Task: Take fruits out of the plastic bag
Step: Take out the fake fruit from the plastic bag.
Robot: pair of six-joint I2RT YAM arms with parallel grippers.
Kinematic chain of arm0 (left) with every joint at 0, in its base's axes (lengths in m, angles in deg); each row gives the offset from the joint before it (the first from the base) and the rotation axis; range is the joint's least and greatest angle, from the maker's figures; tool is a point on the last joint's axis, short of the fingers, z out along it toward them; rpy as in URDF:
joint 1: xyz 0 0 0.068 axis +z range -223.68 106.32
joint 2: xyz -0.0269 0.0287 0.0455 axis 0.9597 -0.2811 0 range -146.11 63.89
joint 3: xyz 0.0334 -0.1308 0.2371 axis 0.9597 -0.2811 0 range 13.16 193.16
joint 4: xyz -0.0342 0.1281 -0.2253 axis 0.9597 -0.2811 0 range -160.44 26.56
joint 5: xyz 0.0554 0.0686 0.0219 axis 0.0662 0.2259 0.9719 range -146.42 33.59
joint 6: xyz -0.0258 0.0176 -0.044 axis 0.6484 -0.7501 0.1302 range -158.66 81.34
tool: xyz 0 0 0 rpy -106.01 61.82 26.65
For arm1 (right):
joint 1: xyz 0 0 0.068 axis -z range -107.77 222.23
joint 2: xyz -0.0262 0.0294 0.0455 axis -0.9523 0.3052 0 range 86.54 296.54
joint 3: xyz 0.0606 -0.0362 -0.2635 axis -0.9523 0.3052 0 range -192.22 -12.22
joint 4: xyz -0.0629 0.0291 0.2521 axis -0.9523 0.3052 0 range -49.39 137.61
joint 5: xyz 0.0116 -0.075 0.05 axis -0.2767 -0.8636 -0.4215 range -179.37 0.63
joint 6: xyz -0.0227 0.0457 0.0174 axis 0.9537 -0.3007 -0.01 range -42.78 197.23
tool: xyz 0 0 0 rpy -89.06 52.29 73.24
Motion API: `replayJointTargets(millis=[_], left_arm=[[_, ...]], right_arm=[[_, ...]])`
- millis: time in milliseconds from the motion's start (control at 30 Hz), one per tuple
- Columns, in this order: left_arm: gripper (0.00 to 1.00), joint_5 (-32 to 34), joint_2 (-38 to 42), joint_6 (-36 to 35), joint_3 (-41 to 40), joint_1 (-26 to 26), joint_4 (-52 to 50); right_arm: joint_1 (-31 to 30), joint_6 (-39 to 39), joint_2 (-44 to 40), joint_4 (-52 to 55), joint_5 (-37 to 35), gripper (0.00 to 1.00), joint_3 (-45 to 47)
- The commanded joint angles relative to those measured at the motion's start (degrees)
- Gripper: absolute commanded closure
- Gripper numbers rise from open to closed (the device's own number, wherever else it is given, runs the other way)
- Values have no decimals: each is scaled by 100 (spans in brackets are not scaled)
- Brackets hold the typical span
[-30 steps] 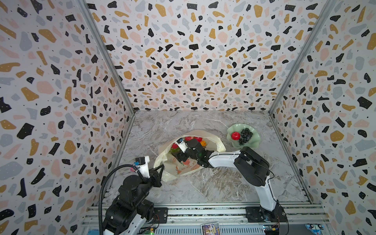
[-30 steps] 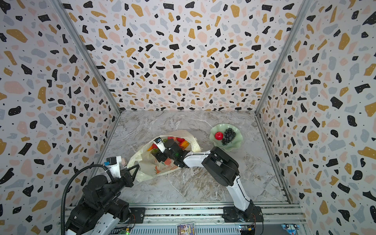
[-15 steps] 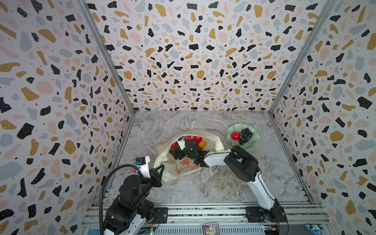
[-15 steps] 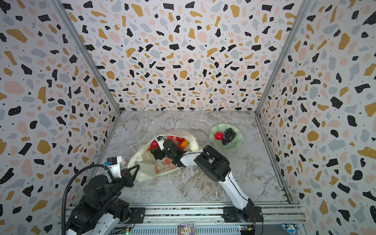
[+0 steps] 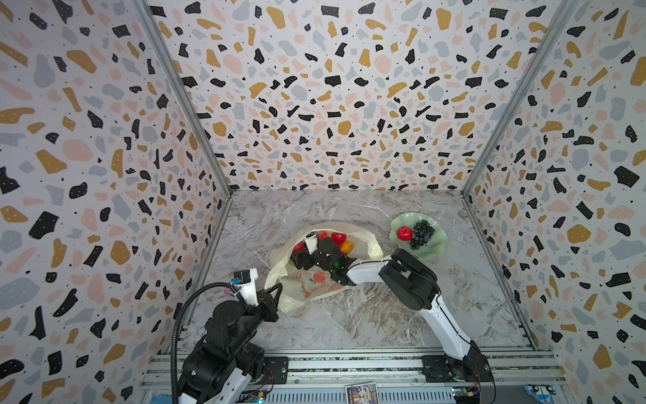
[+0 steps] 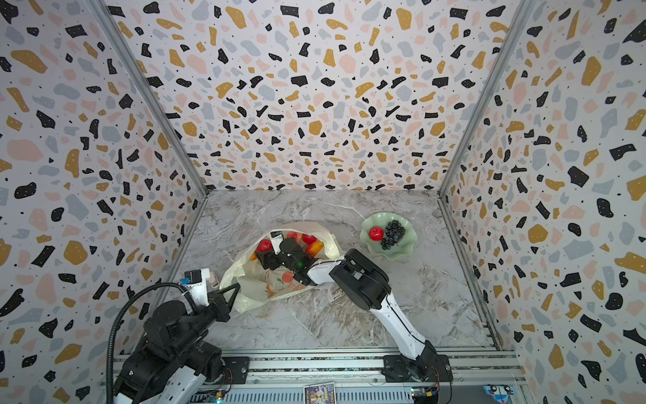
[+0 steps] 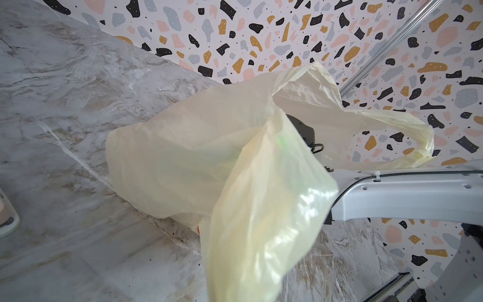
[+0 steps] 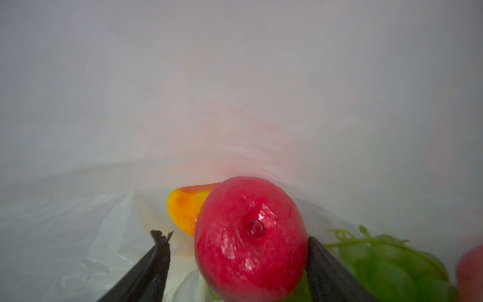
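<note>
The cream-yellow plastic bag lies mid-table with its mouth facing up and toward the robot. My left gripper is shut on the bag's near corner, and the film runs up to it and hides its fingers. My right gripper is inside the bag, open around a red apple. One finger touches the apple; the other stands a little apart. A red-yellow fruit lies behind it and green grapes beside it. More fruits show in the bag's mouth.
A pale green wavy dish at the back right holds a red apple and dark grapes. My right arm's white link stretches low across the table into the bag. Speckled walls close in three sides.
My right arm has pushed further left into the bag and its jaws have stayed open. The left arm and the bag corner it holds have not moved.
</note>
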Motion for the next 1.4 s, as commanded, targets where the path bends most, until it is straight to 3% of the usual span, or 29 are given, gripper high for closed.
replayJointTargets(millis=[0,200,400,667,933,1100,1367], left_arm=[[100,-71,37,6,-65,-14,171],[100,-64,50,18,-81,-13,171],[100,-39,59,39,-86,-18,171],[100,86,56,86,-76,-15,141],[100,699,15,342,3,-14,5],[100,1091,-108,499,101,-14,91],[100,1053,-431,539,-86,-17,736]], right_arm=[[80,-176,-69,-175,120,24,-165],[108,-64,-438,-349,134,44,190],[101,45,-702,-487,310,55,407],[103,80,-1142,-566,424,60,737],[108,344,-1847,-423,572,61,1295],[96,466,-2509,-177,880,61,1740],[99,787,-3763,493,1671,61,2340]])
